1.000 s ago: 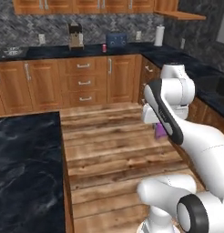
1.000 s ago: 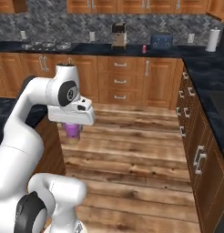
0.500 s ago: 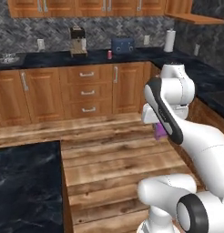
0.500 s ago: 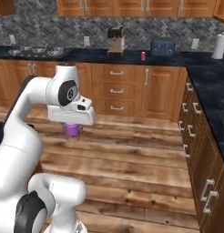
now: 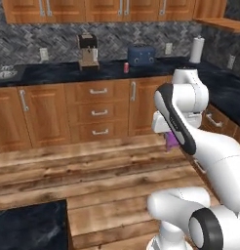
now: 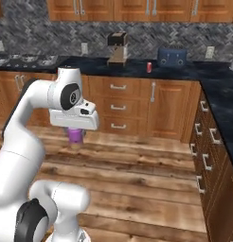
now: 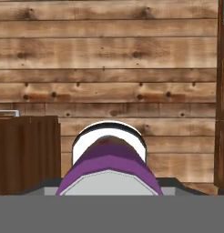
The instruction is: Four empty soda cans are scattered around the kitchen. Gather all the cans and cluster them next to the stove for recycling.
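The gripper [image 6: 76,134] is clamped on a purple soda can [image 6: 76,135], long axis along the fingers; a red can [image 6: 148,67] stands upright on the far counter [image 6: 184,72], well ahead beside the toaster [image 6: 172,56].

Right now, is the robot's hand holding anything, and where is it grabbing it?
Yes. The gripper holds a purple can, clamped around its sides; its lower end hangs below the hand. The fingers themselves are hidden.

Purple can [image 6: 76,134]; red can [image 6: 148,67]; blue toaster [image 6: 172,57]; black marbled counter [image 6: 194,72]; reddish-brown cabinets [image 6: 168,104]; grey herringbone backsplash [image 6: 33,35].
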Controlling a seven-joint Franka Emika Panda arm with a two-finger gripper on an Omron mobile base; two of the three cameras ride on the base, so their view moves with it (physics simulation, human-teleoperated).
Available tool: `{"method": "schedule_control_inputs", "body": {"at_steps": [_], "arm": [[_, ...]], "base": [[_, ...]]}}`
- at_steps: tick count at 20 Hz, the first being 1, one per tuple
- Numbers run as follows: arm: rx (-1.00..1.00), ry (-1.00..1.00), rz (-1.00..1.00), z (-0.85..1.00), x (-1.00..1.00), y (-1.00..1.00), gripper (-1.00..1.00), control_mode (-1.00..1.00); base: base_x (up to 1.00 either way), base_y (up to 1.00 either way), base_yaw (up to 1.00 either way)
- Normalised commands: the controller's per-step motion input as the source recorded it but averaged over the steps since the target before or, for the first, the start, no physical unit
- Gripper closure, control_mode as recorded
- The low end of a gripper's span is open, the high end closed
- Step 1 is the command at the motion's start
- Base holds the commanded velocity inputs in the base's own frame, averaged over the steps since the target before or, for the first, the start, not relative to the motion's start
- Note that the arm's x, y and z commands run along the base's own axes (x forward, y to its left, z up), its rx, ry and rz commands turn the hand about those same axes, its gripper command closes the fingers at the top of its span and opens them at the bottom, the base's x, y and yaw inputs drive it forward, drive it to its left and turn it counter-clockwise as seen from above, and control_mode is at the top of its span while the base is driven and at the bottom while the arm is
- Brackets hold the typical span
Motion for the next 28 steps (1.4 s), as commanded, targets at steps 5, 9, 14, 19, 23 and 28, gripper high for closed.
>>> {"method": "schedule_control_inputs", "body": {"at_steps": [5,9,14,19,23,28], "arm": [[0.00,0.00,0.00,0.00,0.00,0.00,1.00,1.00],[0.00,0.00,0.00,0.00,0.00,0.00,1.00,1.00],[0.00,0.00,0.00,0.00,0.00,0.00,1.00,1.00],[0.00,0.00,0.00,0.00,0.00,0.00,1.00,1.00],[0.00,0.00,0.00,0.00,0.00,0.00,1.00,1.00],[0.00,0.00,0.00,0.00,0.00,0.00,1.00,1.00]], "base": [[1.00,0.00,0.02],[1.00,0.00,0.02],[1.00,0.00,0.02],[1.00,0.00,0.01],[1.00,0.00,0.01],[0.91,0.00,0.00]]}}
